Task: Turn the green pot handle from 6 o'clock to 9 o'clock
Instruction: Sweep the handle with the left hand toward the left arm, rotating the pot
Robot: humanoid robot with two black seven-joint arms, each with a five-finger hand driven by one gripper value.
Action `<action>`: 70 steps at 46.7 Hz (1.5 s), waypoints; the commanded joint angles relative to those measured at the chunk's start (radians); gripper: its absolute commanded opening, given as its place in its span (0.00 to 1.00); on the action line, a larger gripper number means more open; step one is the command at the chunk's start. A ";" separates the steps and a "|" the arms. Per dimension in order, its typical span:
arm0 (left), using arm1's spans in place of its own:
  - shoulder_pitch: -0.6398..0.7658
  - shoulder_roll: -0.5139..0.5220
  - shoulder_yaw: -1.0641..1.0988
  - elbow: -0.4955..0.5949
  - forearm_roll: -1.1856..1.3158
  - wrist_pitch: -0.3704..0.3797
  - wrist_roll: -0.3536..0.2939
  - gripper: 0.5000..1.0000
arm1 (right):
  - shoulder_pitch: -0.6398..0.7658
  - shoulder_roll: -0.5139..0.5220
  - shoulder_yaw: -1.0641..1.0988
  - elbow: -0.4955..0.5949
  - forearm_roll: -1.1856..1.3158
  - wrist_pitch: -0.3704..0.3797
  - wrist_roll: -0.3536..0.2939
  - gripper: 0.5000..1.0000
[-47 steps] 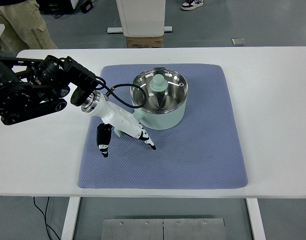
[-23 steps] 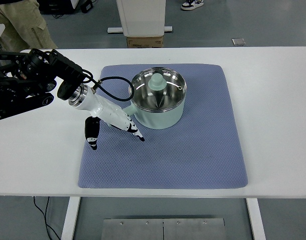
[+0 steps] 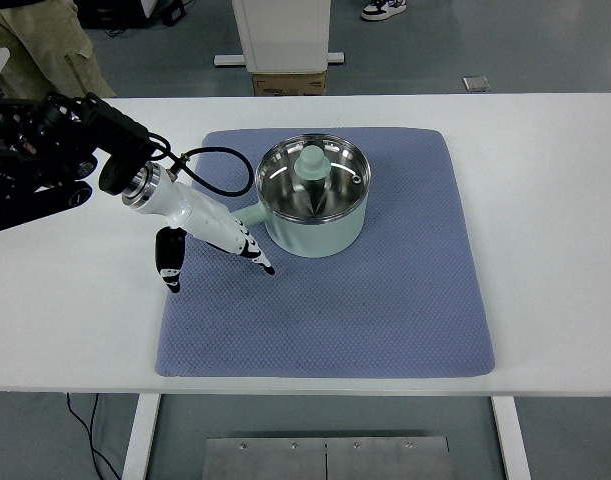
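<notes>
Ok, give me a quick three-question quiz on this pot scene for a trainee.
1. True or false: the left hand is gripping the green pot.
2. What does the pot stand on? A) bare table B) blue mat C) a tray
3. Roughly which way does the pot's handle point in the picture?

Key:
1. False. The hand is open beside the pot and holds nothing.
2. B
3. Left, towards the left hand, about 8 to 9 o'clock.
</notes>
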 commanded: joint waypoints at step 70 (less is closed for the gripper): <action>0.002 -0.002 0.062 0.137 0.003 0.088 0.000 1.00 | 0.000 0.000 0.000 -0.001 0.000 0.000 0.000 1.00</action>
